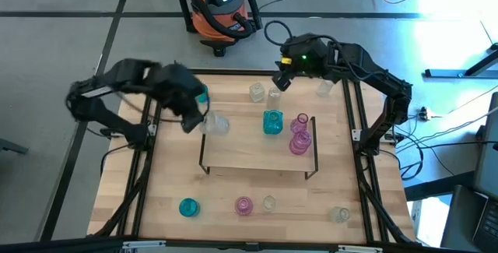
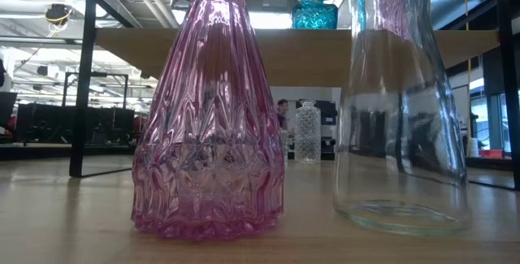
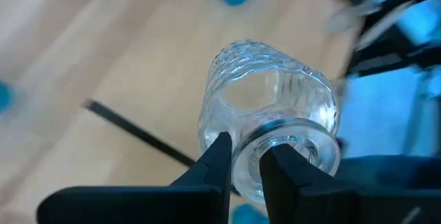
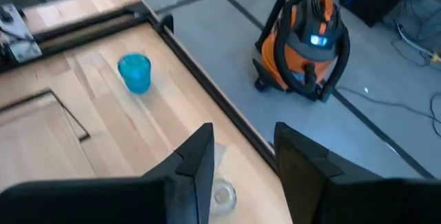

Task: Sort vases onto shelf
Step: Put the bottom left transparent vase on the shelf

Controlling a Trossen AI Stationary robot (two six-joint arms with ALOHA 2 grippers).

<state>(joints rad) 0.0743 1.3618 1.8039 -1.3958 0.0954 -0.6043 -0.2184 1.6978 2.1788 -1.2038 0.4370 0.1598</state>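
My left gripper (image 1: pixel 201 119) (image 3: pixel 244 165) is shut on a clear ribbed vase (image 1: pixel 219 124) (image 3: pixel 269 107) at the left end of the shelf (image 1: pixel 249 150), a light-wood board on a dark wire frame. A teal vase (image 1: pixel 272 122) and two pink vases (image 1: pixel 300 132) stand on the shelf. My right gripper (image 1: pixel 281 80) (image 4: pixel 244 162) is open at the table's far edge, above a small clear vase (image 4: pixel 222 195); beside it stand two clear vases (image 1: pixel 257 91). A teal vase (image 1: pixel 204 96) (image 4: pixel 134 72) stands on the table near my left gripper. My left gripper holds the clear vase by the rim of its mouth (image 3: pixel 241 172), pinched between the two fingers; one finger (image 3: pixel 275 172) looks to be inside the mouth and the other (image 3: pixel 219 162) outside. The vase points away from the fingers, tilted, above the shelf's left end.
Along the table's near edge stand a teal vase (image 1: pixel 189 206), a pink vase (image 1: pixel 244 205) (image 2: pixel 207 110) and two clear vases (image 1: pixel 269 202) (image 1: pixel 340 214). Another clear vase (image 1: pixel 325 88) stands at the far right corner. An orange vacuum (image 1: pixel 222 8) stands on the floor beyond the table.
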